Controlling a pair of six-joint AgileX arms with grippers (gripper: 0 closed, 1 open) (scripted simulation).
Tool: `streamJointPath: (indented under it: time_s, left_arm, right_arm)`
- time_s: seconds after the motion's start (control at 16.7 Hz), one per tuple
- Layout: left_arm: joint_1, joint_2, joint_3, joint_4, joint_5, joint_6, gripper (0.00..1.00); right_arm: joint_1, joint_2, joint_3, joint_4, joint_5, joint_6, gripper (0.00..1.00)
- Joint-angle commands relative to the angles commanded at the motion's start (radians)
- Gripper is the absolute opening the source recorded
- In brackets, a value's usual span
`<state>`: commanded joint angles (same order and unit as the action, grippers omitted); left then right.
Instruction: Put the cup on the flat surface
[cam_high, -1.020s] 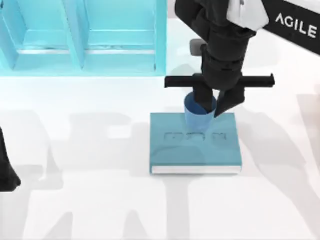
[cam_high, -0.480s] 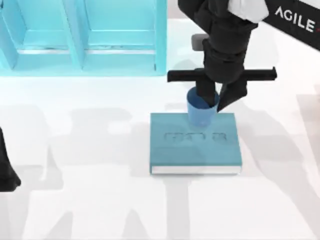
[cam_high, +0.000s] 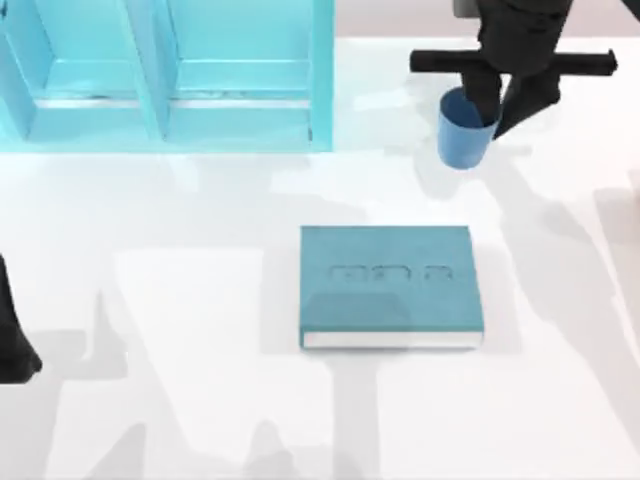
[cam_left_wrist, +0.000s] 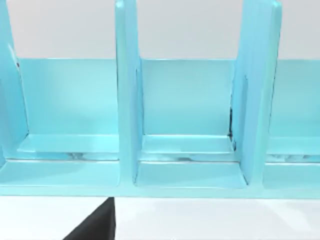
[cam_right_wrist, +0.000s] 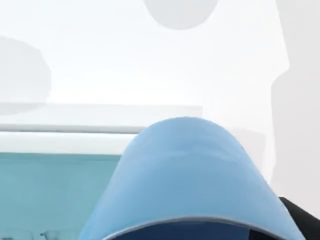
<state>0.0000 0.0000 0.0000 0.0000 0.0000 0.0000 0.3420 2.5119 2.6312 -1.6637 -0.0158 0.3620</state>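
Observation:
The small blue cup (cam_high: 461, 142) hangs in the air over the back right of the white flat surface (cam_high: 200, 400), clear of the teal block. My right gripper (cam_high: 503, 106) is shut on the cup's rim, one finger inside and one outside. In the right wrist view the cup (cam_right_wrist: 185, 170) looms close, with the flat surface (cam_right_wrist: 150, 60) beyond it. My left arm (cam_high: 12, 340) stays parked at the table's left edge.
A teal book-like block (cam_high: 390, 285) lies flat in the middle of the table, and its edge (cam_right_wrist: 50, 190) lies beside the cup in the right wrist view. A light-blue shelf unit (cam_high: 165, 70) stands at the back left, facing the left wrist camera (cam_left_wrist: 190, 115).
My right gripper has carried the cup up off the teal block's far edge and away toward the back right. The left arm has not moved.

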Motion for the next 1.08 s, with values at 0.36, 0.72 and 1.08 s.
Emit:
streamJointPath:
  time_s: [0.36,0.72,1.08]
  left_arm:
    - [0.000,0.000,0.000,0.000,0.000,0.000,1.00]
    - [0.000,0.000,0.000,0.000,0.000,0.000,1.00]
    - [0.000,0.000,0.000,0.000,0.000,0.000,1.00]
  right_arm:
    - [-0.124,0.139,0.264,-0.136,-0.007,-0.120,0.00]
    - [-0.124,0.145,0.267,-0.136,-0.005,-0.123,0.00]
    - [-0.114,0.087,0.040,0.018,-0.001,-0.118,0.00]
